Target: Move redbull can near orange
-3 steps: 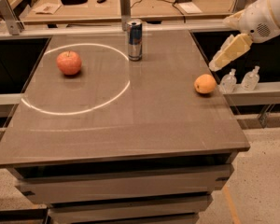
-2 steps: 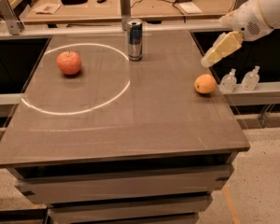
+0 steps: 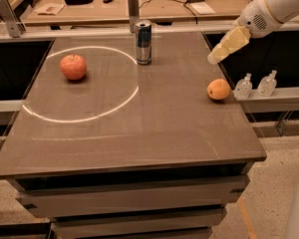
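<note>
Blue-and-silver, the redbull can (image 3: 143, 42) stands upright near the far edge of the tabletop (image 3: 139, 133), with nothing gripping it. The orange (image 3: 219, 89) lies well apart from it, by the side edge. The hand (image 3: 224, 48) hangs in the air above the orange; whether it is spread or pressed together, I cannot tell. From the hand, the can lies sideways toward the apple (image 3: 73, 66), its long axis vertical.
</note>
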